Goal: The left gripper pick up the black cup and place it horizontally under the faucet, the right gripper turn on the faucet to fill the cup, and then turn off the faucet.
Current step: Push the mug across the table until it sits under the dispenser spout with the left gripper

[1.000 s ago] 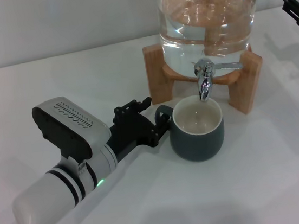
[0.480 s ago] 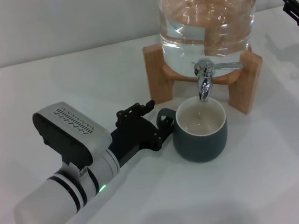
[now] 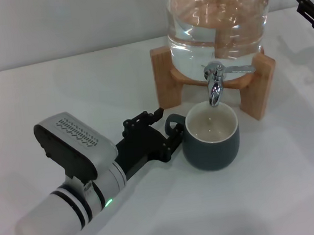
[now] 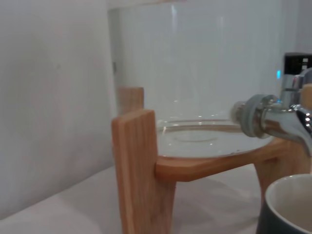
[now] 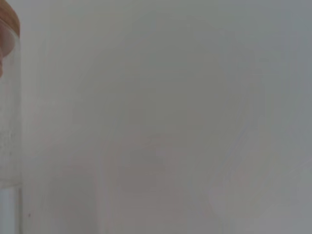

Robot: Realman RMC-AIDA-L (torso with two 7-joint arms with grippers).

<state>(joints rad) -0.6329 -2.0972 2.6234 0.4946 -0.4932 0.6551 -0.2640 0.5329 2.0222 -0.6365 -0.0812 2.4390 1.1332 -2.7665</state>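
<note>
Black cup: squat, dark slate outside, cream inside, upright on white table, directly under faucet spout. Left gripper part open at its loop handle. Right gripper at far right edge, well apart; open. Only in left wrist view: wooden stand close, jar water line.

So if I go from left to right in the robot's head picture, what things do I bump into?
left gripper → black cup → faucet → right gripper at the far right edge. The water jar on its wooden stand overlaps the cup and faucet, so it has no clear place.
</note>
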